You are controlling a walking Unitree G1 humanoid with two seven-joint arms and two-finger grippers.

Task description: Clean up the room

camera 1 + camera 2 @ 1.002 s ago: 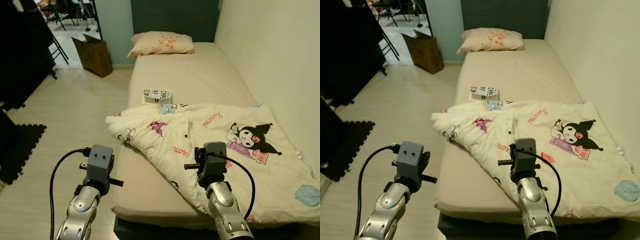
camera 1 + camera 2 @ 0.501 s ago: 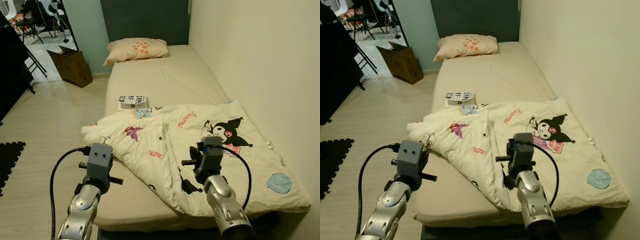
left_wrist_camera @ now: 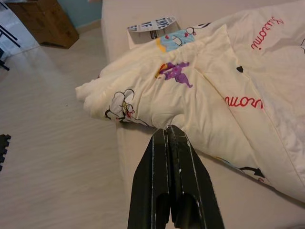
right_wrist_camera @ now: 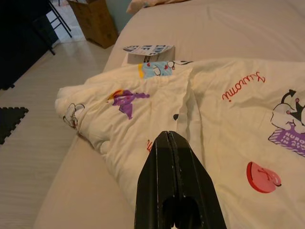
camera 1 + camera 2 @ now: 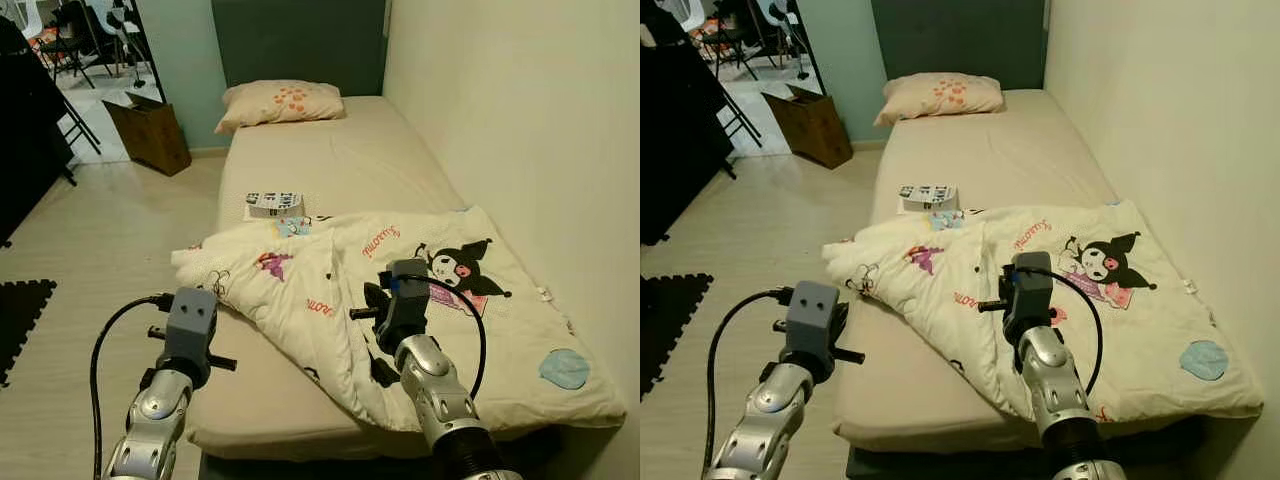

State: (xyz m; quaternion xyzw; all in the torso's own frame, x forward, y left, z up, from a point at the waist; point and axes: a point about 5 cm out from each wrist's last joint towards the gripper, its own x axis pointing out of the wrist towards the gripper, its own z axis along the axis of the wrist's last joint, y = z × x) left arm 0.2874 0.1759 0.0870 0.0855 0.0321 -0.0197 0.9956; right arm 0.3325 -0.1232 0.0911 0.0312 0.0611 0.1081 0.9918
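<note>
We face a bed (image 5: 330,160) against the wall, its crumpled blanket (image 5: 400,300) (cartoon-printed) spilling toward the floor-side edge. Bare floor (image 5: 90,240) lies left. Our left gripper (image 3: 169,140) and right gripper (image 4: 167,143) hover above, both clenched, holding nothing.

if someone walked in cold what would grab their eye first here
The rumpled cartoon-print blanket would: it lies bunched across the near half of the bed, one corner spilling over the edge toward the floor. Just beyond it a black-and-white printed box sits on the bare mattress, with a pillow at the head. Both pincers, left and right, hover shut, the right above the blanket, the left beside it by the bed's left edge.
</note>
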